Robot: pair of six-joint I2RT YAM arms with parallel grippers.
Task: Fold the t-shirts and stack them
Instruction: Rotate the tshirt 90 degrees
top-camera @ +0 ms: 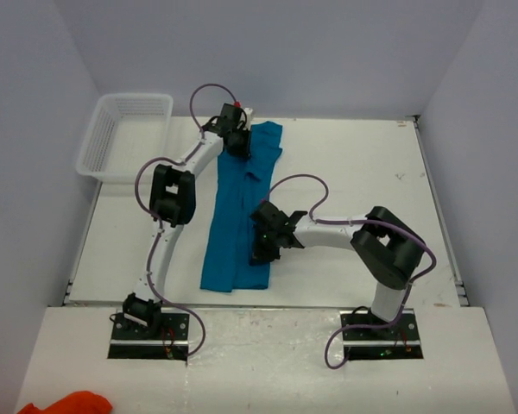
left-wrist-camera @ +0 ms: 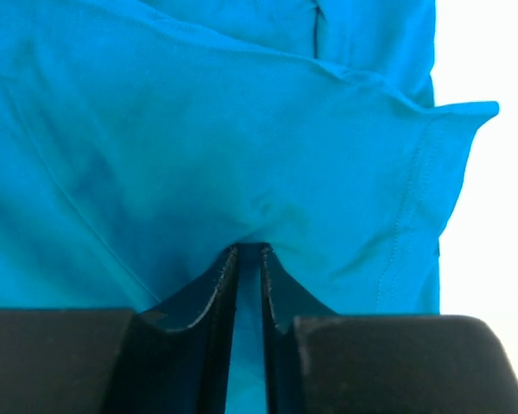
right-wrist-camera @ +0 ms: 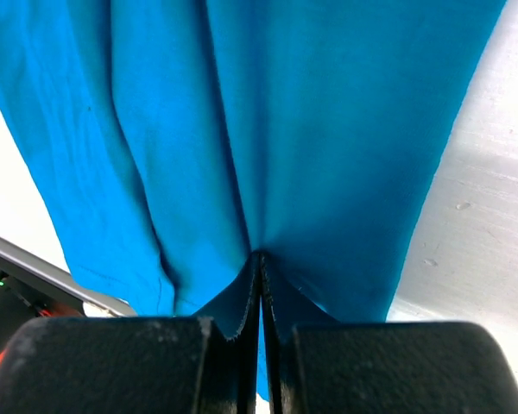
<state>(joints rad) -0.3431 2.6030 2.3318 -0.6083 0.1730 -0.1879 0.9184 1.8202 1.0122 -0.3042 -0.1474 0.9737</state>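
T-shirt [top-camera: 240, 216] lies mid-table [top-camera: 354, 172] as a long narrow strip running 12 to 6 o'clock. Right hand [right-wrist-camera: 260, 256] is clenched on cloth near the 6 o'clock end. Left hand [left-wrist-camera: 249, 250] is at the 12 o'clock end, fingers a slit apart on cloth; gripping or not, can't tell. Lengthwise fold looks done. Next probably calls for bringing one end over the other.

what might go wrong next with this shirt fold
1. The right jaws are shut on the t-shirt and cloth puckers at the barely parted left jaws; lifting either arm now may drag the fold apart.
2. The sleeve flares past the folded edge and could leave the stack lopsided.
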